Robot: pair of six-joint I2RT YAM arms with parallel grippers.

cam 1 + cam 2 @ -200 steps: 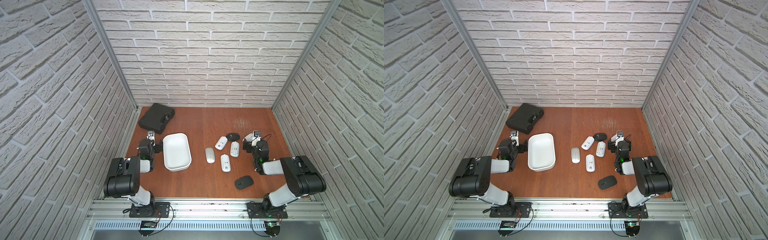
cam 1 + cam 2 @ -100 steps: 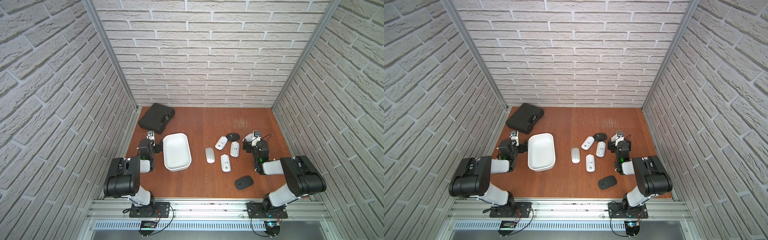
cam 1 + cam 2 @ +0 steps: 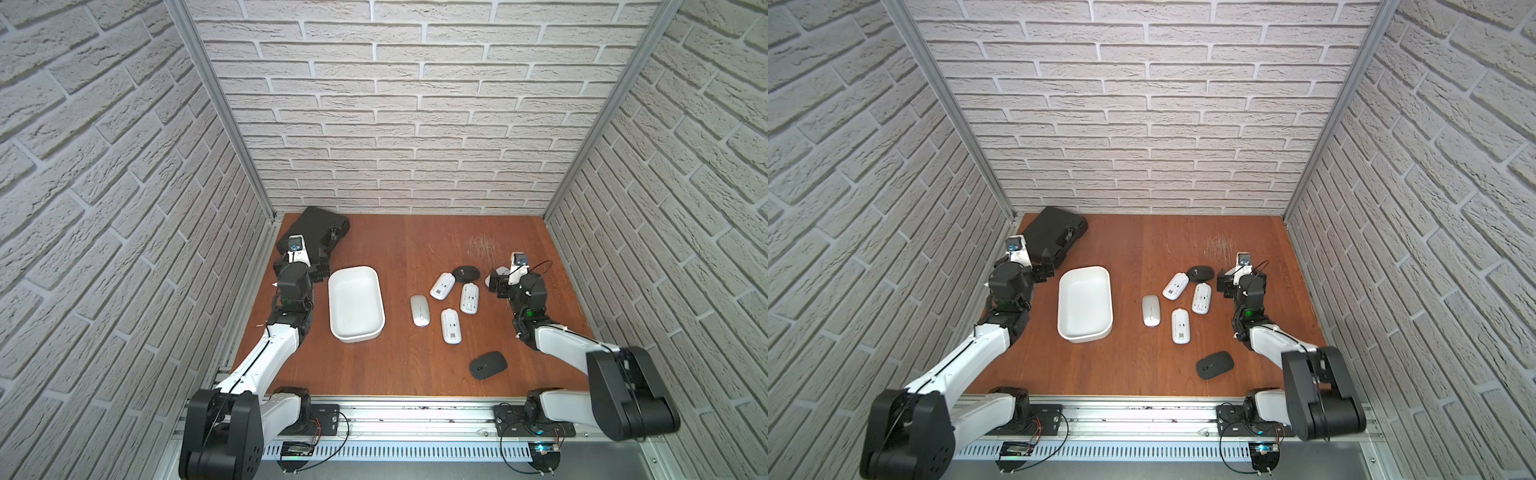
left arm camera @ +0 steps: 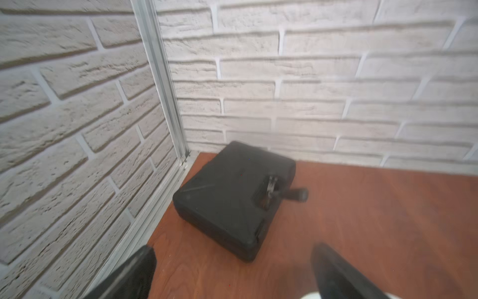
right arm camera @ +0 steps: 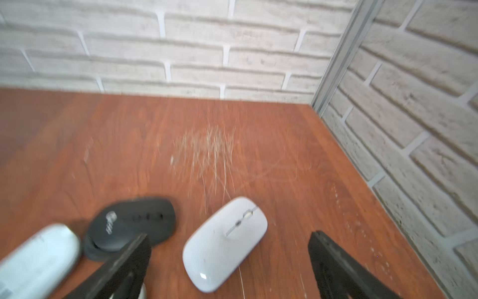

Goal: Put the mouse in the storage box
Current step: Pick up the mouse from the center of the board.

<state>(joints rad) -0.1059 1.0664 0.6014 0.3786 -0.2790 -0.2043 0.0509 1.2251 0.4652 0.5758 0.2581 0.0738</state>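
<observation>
**Both arms in motion: right arm over a white mouse**

Both arms have shifted in the last second. Every object sits where it was, so the task has not really started.

In both top views the storage box [image 3: 355, 303] [image 3: 1085, 303] lies empty. The left gripper [image 3: 319, 272] hangs just beside the box's far left corner, and the black case [image 3: 316, 228] lies beyond it. The right gripper [image 3: 498, 286] is well to the box's right, past a cluster of mice [image 3: 451, 326]. A white mouse [image 3: 500, 271] shows partly beside that gripper.

In the left wrist view the left fingers [image 4: 134, 271] are spread wide with nothing between them, and they face the case.

In the right wrist view the right fingers [image 5: 129, 266] are also wide apart. The white mouse lies buttons-up on the table just ahead of the gap and is untouched. A black mouse [image 5: 134, 222] lies belly-up beside it on the box side.

The white mouse looks like the first pick. The right gripper would need to descend, close across the mouse's narrow sides, and carry it over the cluster to the box.
</observation>
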